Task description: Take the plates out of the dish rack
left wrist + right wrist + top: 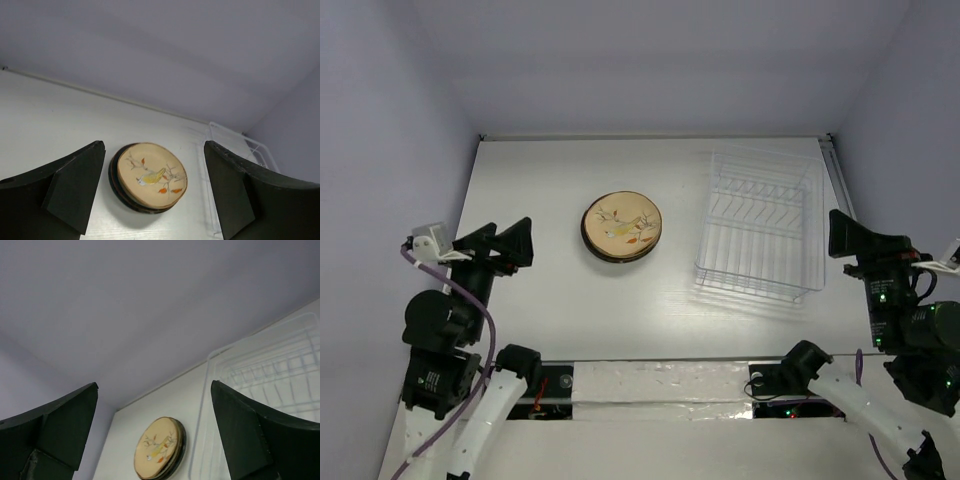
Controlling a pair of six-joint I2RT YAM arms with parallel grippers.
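Note:
A stack of plates (622, 226) lies flat near the middle of the table, with a tan plate bearing a bird-and-branch drawing on top and dark rims showing beneath. The clear wire dish rack (760, 225) stands to its right, and no plate stands in its slots. My left gripper (505, 245) hovers left of the stack, open and holding nothing. My right gripper (845, 235) is beside the rack's right side, also open and holding nothing. In the left wrist view the plates (151, 176) show between the open left gripper (155, 150), with the rack (252, 147) at the right. In the right wrist view the plates (159, 448) and rack (270, 380) lie beyond the open right gripper (154, 387).
Pale walls close in the table on the left, back and right. A white mounting rail (660, 380) with both arm bases runs along the near edge. A purple cable (485, 340) loops along the left arm.

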